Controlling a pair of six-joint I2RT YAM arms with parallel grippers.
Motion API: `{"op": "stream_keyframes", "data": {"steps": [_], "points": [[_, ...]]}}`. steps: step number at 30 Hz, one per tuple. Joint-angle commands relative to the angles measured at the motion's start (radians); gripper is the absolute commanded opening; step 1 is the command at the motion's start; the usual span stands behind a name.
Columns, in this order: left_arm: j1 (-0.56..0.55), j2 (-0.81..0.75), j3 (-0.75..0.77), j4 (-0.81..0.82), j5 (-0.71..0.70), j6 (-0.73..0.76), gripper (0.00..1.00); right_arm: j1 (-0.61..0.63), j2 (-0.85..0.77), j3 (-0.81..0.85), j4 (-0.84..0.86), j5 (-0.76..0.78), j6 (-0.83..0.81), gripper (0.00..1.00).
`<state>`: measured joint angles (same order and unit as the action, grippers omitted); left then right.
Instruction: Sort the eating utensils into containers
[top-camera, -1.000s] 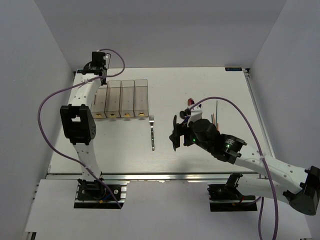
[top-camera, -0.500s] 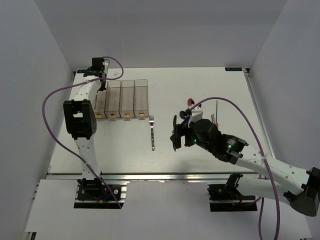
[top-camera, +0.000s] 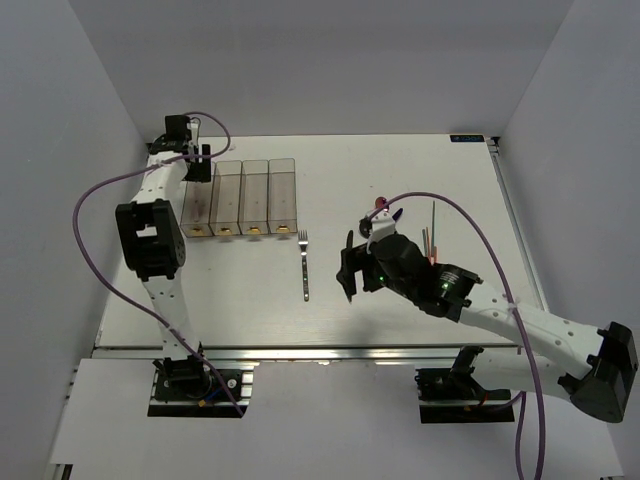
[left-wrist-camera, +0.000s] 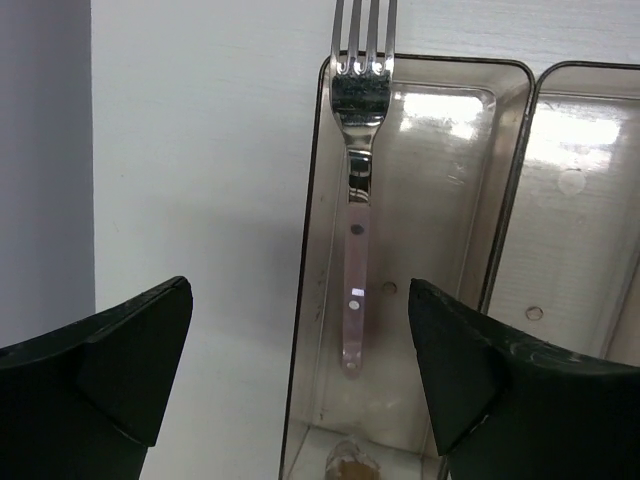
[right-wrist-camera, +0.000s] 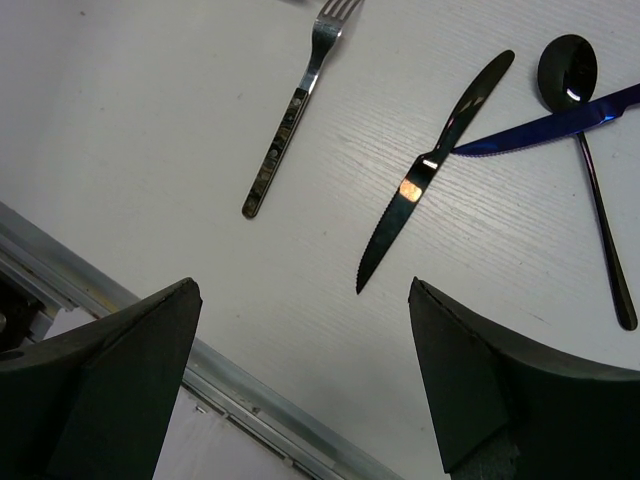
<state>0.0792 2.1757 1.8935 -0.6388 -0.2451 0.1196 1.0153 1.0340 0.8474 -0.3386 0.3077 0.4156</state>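
The left hand (left-wrist-camera: 300, 350) has sprung open; its fork (left-wrist-camera: 357, 210) now lies in the leftmost bin (left-wrist-camera: 430, 250).

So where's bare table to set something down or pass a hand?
Bare: near-left, bordered by the bins and loose fork; far middle, between bins and pink spoon. Crowded: by the right end effector, where black knife, blue knife and dark spoon cluster.

We note 1 fork (left-wrist-camera: 357, 200) in leftmost bin (left-wrist-camera: 303, 300), tines over its end rim — 2nd fork (right-wrist-camera: 293, 110), blk knife (right-wrist-camera: 432, 170), blue knife (right-wrist-camera: 545, 122), dark spoon (right-wrist-camera: 567, 68) lie outside.
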Motion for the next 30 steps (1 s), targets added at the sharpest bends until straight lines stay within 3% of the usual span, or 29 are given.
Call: {"op": "stream_keyframes", "data": {"steps": [1, 7, 9, 11, 16, 21, 24, 27, 30], "points": [[-0.009, -0.179, 0.019, -0.036, 0.015, -0.034, 0.98, -0.001, 0.044, 0.064, 0.036, 0.008, 0.026, 0.89], [-0.009, -0.488, -0.135, 0.103, -0.019, -0.168, 0.98, -0.001, 0.182, 0.134, 0.051, 0.070, 0.089, 0.89], [-0.010, -0.629, -0.284, 0.183, -0.087, -0.234, 0.98, -0.007, 0.236, 0.160, 0.059, 0.056, 0.098, 0.89], [-0.009, -0.727, -0.393, 0.278, -0.063, -0.267, 0.98, -0.023, 0.283, 0.173, 0.082, 0.036, 0.112, 0.89], [-0.009, -0.856, -0.447, 0.205, 0.056, -0.466, 0.98, -0.070, 0.428, 0.251, 0.023, 0.043, 0.181, 0.86], [-0.009, -0.997, -0.606, 0.191, 0.138, -0.468, 0.98, -0.072, 0.511, 0.295, 0.003, 0.044, 0.224, 0.82], [-0.007, -1.019, -0.642, 0.218, 0.173, -0.439, 0.98, -0.070, 0.511, 0.285, 0.036, 0.045, 0.241, 0.80], [-0.007, -0.996, -0.645, 0.289, 0.303, -0.422, 0.98, -0.070, 0.468, 0.236, 0.088, 0.028, 0.241, 0.78], [-0.009, -0.831, -0.552, 0.249, 0.302, -0.393, 0.93, -0.070, 0.431, 0.229, 0.072, 0.030, 0.246, 0.77]]}}
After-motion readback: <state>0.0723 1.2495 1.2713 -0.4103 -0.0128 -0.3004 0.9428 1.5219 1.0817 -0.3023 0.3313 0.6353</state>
